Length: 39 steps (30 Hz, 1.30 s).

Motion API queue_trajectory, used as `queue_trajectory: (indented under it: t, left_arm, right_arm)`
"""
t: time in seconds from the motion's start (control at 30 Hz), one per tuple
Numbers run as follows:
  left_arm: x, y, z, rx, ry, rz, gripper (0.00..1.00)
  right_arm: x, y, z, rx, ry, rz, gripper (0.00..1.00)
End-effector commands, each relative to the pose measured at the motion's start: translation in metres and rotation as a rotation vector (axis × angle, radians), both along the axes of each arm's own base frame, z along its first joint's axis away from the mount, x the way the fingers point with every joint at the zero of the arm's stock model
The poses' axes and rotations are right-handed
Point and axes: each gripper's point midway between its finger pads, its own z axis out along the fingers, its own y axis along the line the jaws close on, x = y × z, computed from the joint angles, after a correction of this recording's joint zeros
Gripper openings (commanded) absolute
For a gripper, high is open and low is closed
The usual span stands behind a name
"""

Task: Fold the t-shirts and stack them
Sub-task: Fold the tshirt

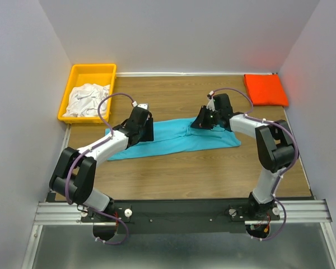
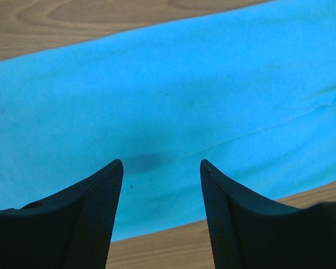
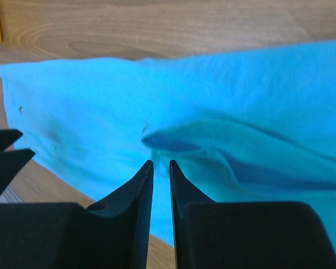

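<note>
A wood-grain desk (image 1: 185, 174) fills a small booth closed in by plain white walls: a back wall (image 1: 179, 33), a left wall (image 1: 17, 84) and a right wall (image 1: 322, 112). Even, soft light leaves barely any shadow. Along the near edge run an aluminium rail (image 1: 61, 213) and a black plate (image 1: 179, 208), above grey sheet metal (image 1: 179, 249).

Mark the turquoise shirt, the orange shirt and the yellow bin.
turquoise shirt (image 1: 173, 139), top external view, flat middle of the cloth
orange shirt (image 1: 265, 89), top external view, centre of the folded square
yellow bin (image 1: 93, 73), top external view, far wall
</note>
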Motion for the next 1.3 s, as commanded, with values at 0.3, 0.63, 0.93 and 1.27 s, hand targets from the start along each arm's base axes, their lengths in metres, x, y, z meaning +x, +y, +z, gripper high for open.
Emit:
queue_trajectory:
  t: [0.3,0.63,0.93,1.27]
  left_arm:
    - [-0.021,0.011,0.0,-0.026,-0.012,0.021,0.65]
    - [-0.004,0.011,0.009,0.012,-0.053,-0.001,0.65]
    - [0.007,0.009,0.003,0.041,-0.045,-0.027,0.65]
    - [0.014,0.021,-0.017,0.091,-0.002,-0.013,0.65]
  right_arm:
    - [0.036,0.017,-0.031,0.023,0.005,-0.001,0.25]
    - [0.008,-0.017,0.021,0.053,-0.066,-0.075,0.37]
    - [-0.033,-0.075,-0.021,0.264,0.023,-0.194,0.37]
    - [-0.043,-0.11,-0.057,0.225,0.095,-0.304,0.37]
